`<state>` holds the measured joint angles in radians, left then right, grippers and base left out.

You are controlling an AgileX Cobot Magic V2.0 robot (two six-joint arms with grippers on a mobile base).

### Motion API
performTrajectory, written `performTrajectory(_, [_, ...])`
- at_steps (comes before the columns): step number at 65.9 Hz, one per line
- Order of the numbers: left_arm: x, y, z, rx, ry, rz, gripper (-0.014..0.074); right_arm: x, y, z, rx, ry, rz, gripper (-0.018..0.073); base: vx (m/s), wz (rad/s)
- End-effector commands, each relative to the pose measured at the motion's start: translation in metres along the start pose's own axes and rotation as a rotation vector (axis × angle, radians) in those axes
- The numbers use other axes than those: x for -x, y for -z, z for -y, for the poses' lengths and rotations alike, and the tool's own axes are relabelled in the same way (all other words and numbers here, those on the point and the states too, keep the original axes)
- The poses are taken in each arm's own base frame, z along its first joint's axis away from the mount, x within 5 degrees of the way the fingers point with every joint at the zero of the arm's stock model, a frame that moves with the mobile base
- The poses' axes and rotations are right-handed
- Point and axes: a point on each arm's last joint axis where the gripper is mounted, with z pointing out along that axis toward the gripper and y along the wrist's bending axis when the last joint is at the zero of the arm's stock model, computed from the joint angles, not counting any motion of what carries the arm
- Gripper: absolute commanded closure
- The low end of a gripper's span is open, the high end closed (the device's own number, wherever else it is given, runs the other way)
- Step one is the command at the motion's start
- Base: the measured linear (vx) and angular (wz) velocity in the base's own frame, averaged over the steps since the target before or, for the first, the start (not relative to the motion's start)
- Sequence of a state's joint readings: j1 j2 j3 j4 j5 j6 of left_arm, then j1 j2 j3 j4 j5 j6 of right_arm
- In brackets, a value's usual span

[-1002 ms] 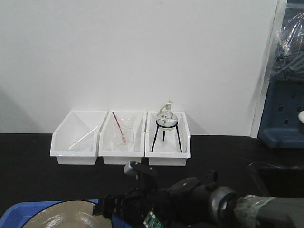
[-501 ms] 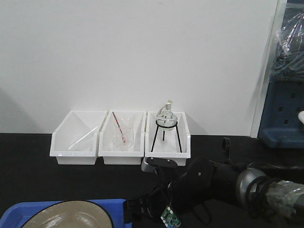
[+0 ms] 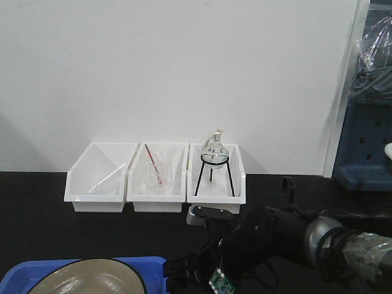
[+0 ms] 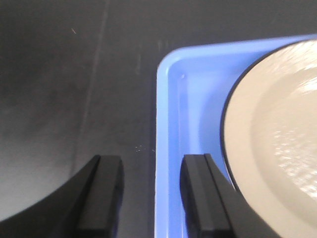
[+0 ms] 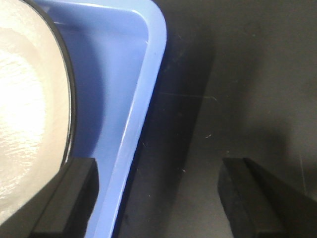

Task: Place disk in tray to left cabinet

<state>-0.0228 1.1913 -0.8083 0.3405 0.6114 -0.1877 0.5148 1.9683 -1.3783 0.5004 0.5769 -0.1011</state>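
Disk (image 4: pixel 277 144) lies in tray (image 4: pixel 181 99); left end effector (image 4: pixel 151 193) still above it, right end effector (image 5: pixel 161 198) straddles its lip, wide.

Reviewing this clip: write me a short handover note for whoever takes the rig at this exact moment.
Left hand: open, fingers still above the left rim of the tray.
Right hand: open, straddling the tray's right rim.
Disk lies in the tray on the black table; cabinet not in view.
Done: disk is in the tray, right hand lined up on its rim.
Left: lower the left hand, close both hands, lift the tray level, carry it to the cabinet.
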Motion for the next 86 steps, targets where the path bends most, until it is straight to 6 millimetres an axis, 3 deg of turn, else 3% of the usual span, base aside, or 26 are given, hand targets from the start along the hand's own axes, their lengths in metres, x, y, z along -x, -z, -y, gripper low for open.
performTrajectory(1, [0.024, -0.01, 0.0, 0.005, -0.003, 0.034, 0.0181, 0.017, 0.027, -0.01, 0.024, 0.019, 0.115, 0.0009, 0.0, 0.0])
performTrajectory(16, [0.039, -0.06, 0.006, -0.005, 0.008, -0.111, 0.0181, 0.014, 0.026, -0.011, 0.027, 0.025, 0.083, 0.0009, 0.0, 0.0])
performTrajectory(34, [0.022, -0.112, -0.02, -0.036, 0.222, -0.282, 0.0181, 0.011, 0.026, -0.011, 0.029, 0.051, 0.047, 0.0009, 0.0, 0.0])
performTrajectory(45, [0.018, -0.128, -0.013, -0.115, 0.139, -0.296, 0.0181, 0.011, 0.026, -0.011, 0.028, 0.051, 0.049, 0.0009, 0.0, 0.0])
performTrajectory(66, [0.011, -0.147, -0.008, -0.136, 0.139, -0.32, 0.0182, 0.01, 0.026, -0.011, 0.029, 0.044, 0.04, 0.0009, 0.0, 0.0])
performTrajectory(86, [0.007, -0.144, -0.001, -0.211, 0.179, -0.374, 0.0182, 0.004, 0.001, -0.004, 0.037, -0.012, -0.012, 0.0009, 0.0, 0.0])
